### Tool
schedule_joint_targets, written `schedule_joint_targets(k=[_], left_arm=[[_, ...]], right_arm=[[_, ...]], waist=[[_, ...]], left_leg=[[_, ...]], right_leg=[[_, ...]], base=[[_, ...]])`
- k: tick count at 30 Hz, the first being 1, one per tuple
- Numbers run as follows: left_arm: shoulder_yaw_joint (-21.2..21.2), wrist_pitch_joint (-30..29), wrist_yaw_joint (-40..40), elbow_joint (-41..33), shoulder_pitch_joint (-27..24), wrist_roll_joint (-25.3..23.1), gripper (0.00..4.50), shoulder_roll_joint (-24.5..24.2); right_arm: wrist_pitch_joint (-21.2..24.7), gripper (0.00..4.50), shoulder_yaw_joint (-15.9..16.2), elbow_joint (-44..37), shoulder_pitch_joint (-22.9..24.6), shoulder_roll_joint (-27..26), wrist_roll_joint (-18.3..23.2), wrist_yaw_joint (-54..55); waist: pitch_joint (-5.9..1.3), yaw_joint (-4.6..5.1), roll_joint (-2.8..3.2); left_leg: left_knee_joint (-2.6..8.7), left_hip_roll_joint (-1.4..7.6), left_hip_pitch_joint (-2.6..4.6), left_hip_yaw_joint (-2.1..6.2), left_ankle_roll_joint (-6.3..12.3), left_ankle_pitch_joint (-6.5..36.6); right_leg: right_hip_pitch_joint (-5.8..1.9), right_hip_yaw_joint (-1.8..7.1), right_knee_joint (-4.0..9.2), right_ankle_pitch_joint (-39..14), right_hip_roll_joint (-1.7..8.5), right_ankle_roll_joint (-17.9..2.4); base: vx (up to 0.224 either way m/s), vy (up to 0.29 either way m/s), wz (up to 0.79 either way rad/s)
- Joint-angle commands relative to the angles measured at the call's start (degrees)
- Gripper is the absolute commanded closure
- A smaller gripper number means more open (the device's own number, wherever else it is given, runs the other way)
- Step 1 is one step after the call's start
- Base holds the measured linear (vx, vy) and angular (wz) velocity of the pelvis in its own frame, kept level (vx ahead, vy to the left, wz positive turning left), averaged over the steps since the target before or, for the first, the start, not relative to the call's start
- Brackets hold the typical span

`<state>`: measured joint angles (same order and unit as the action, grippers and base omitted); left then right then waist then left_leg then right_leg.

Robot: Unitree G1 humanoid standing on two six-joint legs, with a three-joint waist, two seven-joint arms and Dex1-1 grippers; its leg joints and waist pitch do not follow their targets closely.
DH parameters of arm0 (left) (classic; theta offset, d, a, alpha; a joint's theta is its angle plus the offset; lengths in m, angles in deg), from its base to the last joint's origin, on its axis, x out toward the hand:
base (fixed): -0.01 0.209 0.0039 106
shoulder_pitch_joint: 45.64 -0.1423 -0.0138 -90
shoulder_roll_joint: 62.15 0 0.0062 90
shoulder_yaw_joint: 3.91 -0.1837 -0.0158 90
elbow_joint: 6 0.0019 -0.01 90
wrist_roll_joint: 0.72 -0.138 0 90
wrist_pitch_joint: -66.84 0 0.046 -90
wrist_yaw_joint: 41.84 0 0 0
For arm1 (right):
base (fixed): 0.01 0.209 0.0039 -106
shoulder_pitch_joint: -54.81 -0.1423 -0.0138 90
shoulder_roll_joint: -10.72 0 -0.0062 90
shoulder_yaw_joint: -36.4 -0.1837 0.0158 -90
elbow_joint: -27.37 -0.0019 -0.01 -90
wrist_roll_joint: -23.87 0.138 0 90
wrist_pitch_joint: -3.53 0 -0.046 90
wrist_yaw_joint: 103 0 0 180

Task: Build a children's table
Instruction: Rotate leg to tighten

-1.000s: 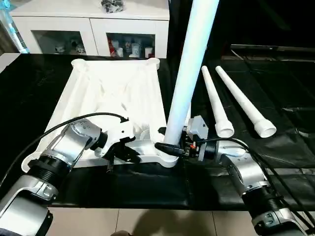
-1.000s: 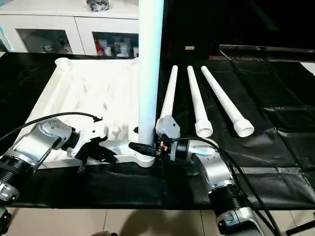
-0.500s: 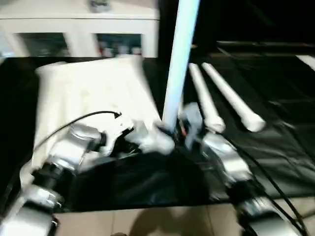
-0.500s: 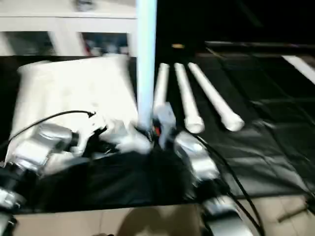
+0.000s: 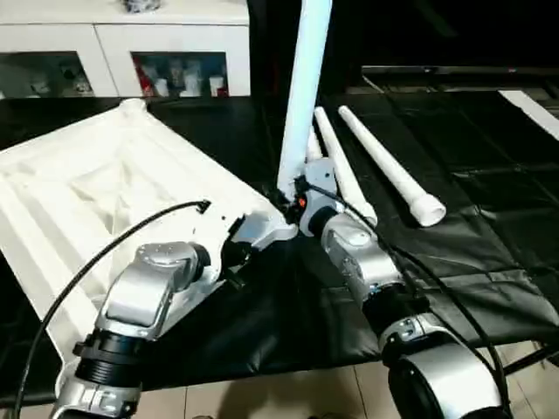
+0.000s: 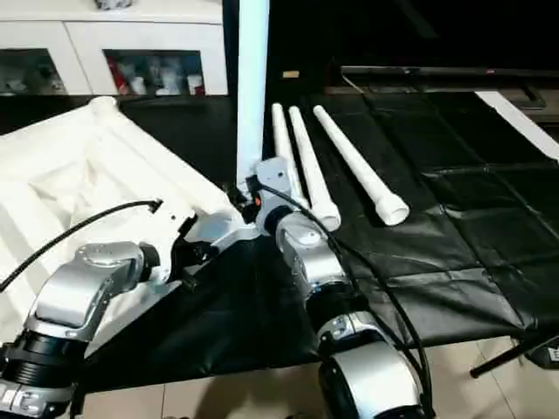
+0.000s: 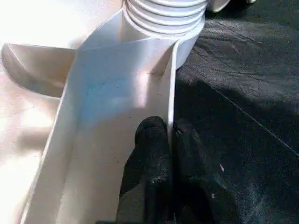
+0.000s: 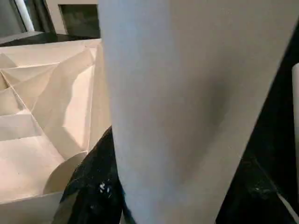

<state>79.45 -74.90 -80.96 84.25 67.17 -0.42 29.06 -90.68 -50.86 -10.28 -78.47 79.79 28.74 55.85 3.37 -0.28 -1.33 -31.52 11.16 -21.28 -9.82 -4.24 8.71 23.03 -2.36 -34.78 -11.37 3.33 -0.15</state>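
Observation:
The white table top (image 5: 105,192) lies ribbed side up and askew on the black cover. One white leg (image 5: 304,96) stands upright in its near corner socket (image 7: 163,18). My right gripper (image 5: 293,199) is shut on the base of that leg, and the leg (image 8: 187,93) looms close in the right wrist view. My left gripper (image 7: 170,140) is shut on the thin rim (image 7: 172,84) of the table top, a short way from the socket. Three loose legs lie side by side to the right: one (image 6: 281,144), another (image 6: 307,170) and the outermost (image 6: 358,166).
A white cabinet (image 5: 113,48) with glass doors stands behind the work surface. The black cover (image 5: 454,236) spreads to the right of the loose legs. The surface's front edge meets tiled floor (image 5: 262,397) below my arms.
The whole view has shifted. The table top now lies turned, its socket corner with the upright leg closer to the loose legs. Both grippers keep their holds.

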Motion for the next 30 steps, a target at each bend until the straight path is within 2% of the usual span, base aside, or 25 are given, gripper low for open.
schedule_joint_targets(k=[1,2,4,5,6,8,10,12,13,16,20,21,22,24,25,29,30], left_arm=[[-1.3,-0.7,-0.4,-2.3,0.3,2.2,4.50,2.0],[-1.3,-0.8,-0.2,-2.5,0.2,1.6,4.50,2.0],[-1.3,-0.8,0.3,-2.6,0.2,1.4,4.50,1.7],[-1.2,-0.8,0.5,-2.5,0.4,1.5,4.50,1.6],[-1.1,-0.5,0.6,-2.1,0.5,1.5,4.50,1.5],[-0.9,0.1,0.9,-1.1,1.1,1.5,4.50,1.1],[-0.9,1.0,1.0,0.0,1.7,1.3,4.50,0.5],[-1.0,2.6,1.0,1.8,2.8,0.9,4.50,-0.5],[-1.2,3.0,0.9,2.2,3.0,0.7,4.50,-0.8],[-2.2,5.9,0.1,4.7,4.2,-0.6,4.50,-2.5],[-3.0,8.5,-1.3,6.7,5.0,-1.0,4.50,-4.0],[-3.4,9.3,-2.0,7.2,5.1,-1.1,4.50,-4.4],[-3.6,9.7,-2.5,7.6,5.1,-1.1,4.50,-4.8],[-5.7,12.0,-5.5,8.4,4.9,-1.4,4.50,-6.8],[-5.9,12.3,-5.8,8.5,4.9,-1.4,4.50,-6.9],[-8.2,14.6,-9.5,9.4,4.8,-1.1,4.50,-9.0],[-10.0,17.4,-12.6,10.0,4.5,-1.4,4.50,-10.8]], right_arm=[[4.1,2.57,2.2,7.4,3.1,-2.4,-0.7,-0.4],[4.1,2.57,1.6,7.9,2.8,-2.6,-0.2,-0.6],[3.9,2.01,0.7,8.5,2.4,-2.9,0.1,-0.6],[3.8,2.01,0.5,8.6,2.3,-2.8,0.0,-0.6],[3.7,2.01,0.4,8.6,2.3,-2.8,0.1,-0.5],[3.6,1.77,0.0,8.5,2.3,-2.7,0.2,-0.7],[3.2,1.60,-0.5,8.3,2.3,-2.4,0.4,-1.3],[2.2,1.33,-0.8,7.0,2.8,-2.0,0.9,-2.9],[2.1,1.33,-0.8,6.7,3.0,-1.9,1.0,-3.3],[1.0,1.04,-0.3,2.1,5.6,-0.8,1.9,-7.5],[0.6,0.68,-0.2,-4.6,9.4,0.9,3.5,-12.3],[0.8,0.57,0.1,-7.1,10.8,1.5,4.0,-13.6],[1.2,0.45,0.2,-8.9,11.8,2.0,4.4,-14.7],[2.4,0.31,1.2,-15.1,15.7,4.4,5.8,-18.9],[2.6,0.24,1.2,-15.6,16.0,4.6,6.0,-19.2],[3.6,0.02,1.5,-20.1,18.4,7.0,7.3,-22.2],[4.4,0.02,1.1,-22.3,18.9,8.5,8.0,-23.9]], waist=[[-2.42,-0.60,0.42],[-2.45,-0.59,0.47],[-2.53,-0.49,0.47],[-2.52,-0.45,0.45],[-2.58,-0.49,0.76],[-2.64,-0.60,0.76],[-2.98,-0.68,0.82],[-3.11,-0.80,1.02],[-3.10,-0.97,0.94],[-3.30,-1.46,0.94],[-3.52,-1.72,1.06],[-3.61,-2.17,1.08],[-3.61,-2.17,1.08],[-3.82,-2.30,1.11],[-3.92,-2.47,1.12],[-3.73,-2.82,1.13],[-3.63,-3.04,1.15]], left_leg=[[3.70,1.70,0.36,0.60,-0.22,21.1],[3.70,1.68,0.34,0.62,-0.22,21.0],[3.67,1.69,0.29,0.58,-0.19,20.7],[3.66,1.65,0.28,0.58,-0.12,20.8],[3.66,1.65,0.36,0.64,-0.17,21.0],[3.62,1.66,0.41,0.54,-0.19,20.9],[3.44,1.62,0.33,0.45,0.13,18.9],[3.35,1.61,0.34,0.42,0.43,17.7],[3.28,1.56,0.40,0.34,0.63,17.6],[3.27,1.66,0.41,0.38,0.75,17.1],[3.08,1.74,0.39,0.30,1.07,15.1],[2.98,1.74,0.46,0.25,1.57,14.0],[2.98,1.74,0.46,0.25,1.57,14.0],[2.79,1.68,0.20,0.31,2.26,11.8],[2.66,1.76,0.34,0.26,2.61,11.2],[2.73,1.84,0.52,0.20,2.28,12.5],[2.80,1.82,0.58,0.27,1.92,13.3]], right_leg=[[-1.54,2.42,5.36,-20.0,3.87,-9.3],[-1.56,2.43,5.33,-19.7,3.85,-9.3],[-1.64,2.44,5.20,-18.3,3.78,-9.7],[-1.62,2.42,5.21,-18.3,3.77,-9.7],[-1.65,2.40,5.17,-18.5,3.81,-9.8],[-1.66,2.43,5.30,-17.6,3.78,-10.0],[-1.95,2.42,4.84,-13.6,3.69,-11.0],[-2.08,2.38,4.65,-11.6,3.65,-11.7],[-2.08,2.35,4.72,-11.5,3.61,-11.7],[-2.37,2.35,4.63,-10.9,3.66,-11.5],[-2.58,2.34,4.32,-8.4,3.75,-12.6],[-2.74,2.37,4.26,-6.8,3.75,-12.7],[-2.74,2.37,4.26,-6.8,3.75,-12.7],[-3.10,2.25,3.81,-3.2,3.64,-13.2],[-3.04,2.27,3.65,-1.8,3.69,-13.4],[-2.90,2.22,3.87,-4.1,3.73,-13.9],[-2.83,2.20,4.06,-5.9,3.72,-13.7]], base=[[0.000,0.000,0.00],[0.000,0.000,0.00],[0.000,0.000,0.00],[0.000,0.000,0.00],[0.000,0.000,0.00],[0.000,0.000,0.00],[0.000,0.000,0.00],[0.000,0.000,0.00],[0.000,0.000,0.00],[0.000,0.000,0.00],[0.000,0.000,0.00],[0.000,0.000,0.00],[0.000,0.000,0.00],[0.000,0.000,0.00],[0.000,0.000,0.00],[0.000,0.000,0.00],[0.000,0.000,0.00]])
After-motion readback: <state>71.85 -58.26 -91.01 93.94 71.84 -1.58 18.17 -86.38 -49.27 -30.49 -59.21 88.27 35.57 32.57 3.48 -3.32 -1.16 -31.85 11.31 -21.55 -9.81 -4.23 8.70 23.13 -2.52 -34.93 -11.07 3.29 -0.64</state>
